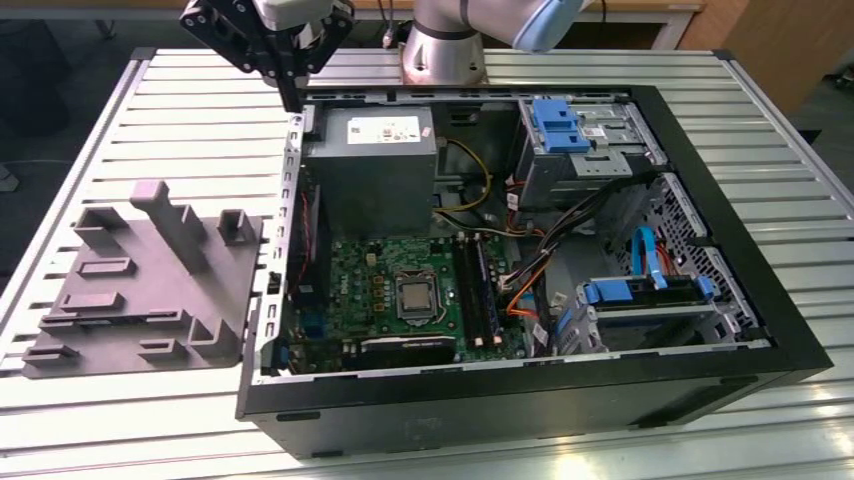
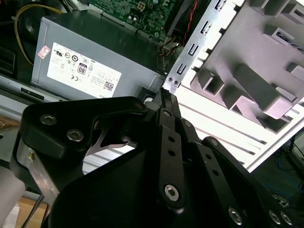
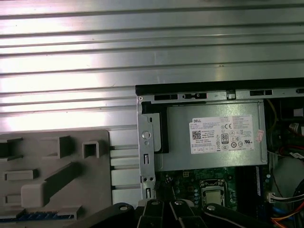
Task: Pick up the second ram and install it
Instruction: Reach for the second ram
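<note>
Look: the memory stick [image 3: 42, 216] is showing in the first wrist view as a slim, long, bluish strip with a row of small blocks along it.
Pose: it is lying lengthwise.
Place: it is sitting in the grey holder [image 3: 57, 190], beside the computer case [image 3: 147, 156], not yet installed.

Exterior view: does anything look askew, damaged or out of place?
Nothing stands out. The open computer case lies flat on the table, the grey fixture sits beside it, and the gripper hangs above its corner.
</note>
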`<act>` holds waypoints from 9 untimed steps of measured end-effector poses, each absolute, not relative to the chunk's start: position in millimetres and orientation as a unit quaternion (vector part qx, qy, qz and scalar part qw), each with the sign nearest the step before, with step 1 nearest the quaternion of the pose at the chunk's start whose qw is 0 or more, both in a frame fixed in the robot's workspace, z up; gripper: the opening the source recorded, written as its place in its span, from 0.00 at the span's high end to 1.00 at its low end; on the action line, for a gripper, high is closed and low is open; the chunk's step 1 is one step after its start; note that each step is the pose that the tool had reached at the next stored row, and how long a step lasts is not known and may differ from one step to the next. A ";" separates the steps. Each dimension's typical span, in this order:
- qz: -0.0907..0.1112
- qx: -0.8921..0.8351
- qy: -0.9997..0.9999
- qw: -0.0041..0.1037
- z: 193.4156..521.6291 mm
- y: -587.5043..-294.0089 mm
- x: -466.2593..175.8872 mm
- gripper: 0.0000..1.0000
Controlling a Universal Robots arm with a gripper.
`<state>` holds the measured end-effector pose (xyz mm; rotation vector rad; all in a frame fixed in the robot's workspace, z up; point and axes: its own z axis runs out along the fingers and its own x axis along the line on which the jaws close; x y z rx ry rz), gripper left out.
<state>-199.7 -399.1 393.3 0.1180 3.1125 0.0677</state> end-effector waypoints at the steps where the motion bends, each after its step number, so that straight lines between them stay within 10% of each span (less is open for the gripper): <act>1: 0.022 0.038 0.999 0.013 393.2 -399.1 -200.1 0.89; 9: 0.022 0.038 0.999 0.013 393.2 -399.1 -202.6 0.89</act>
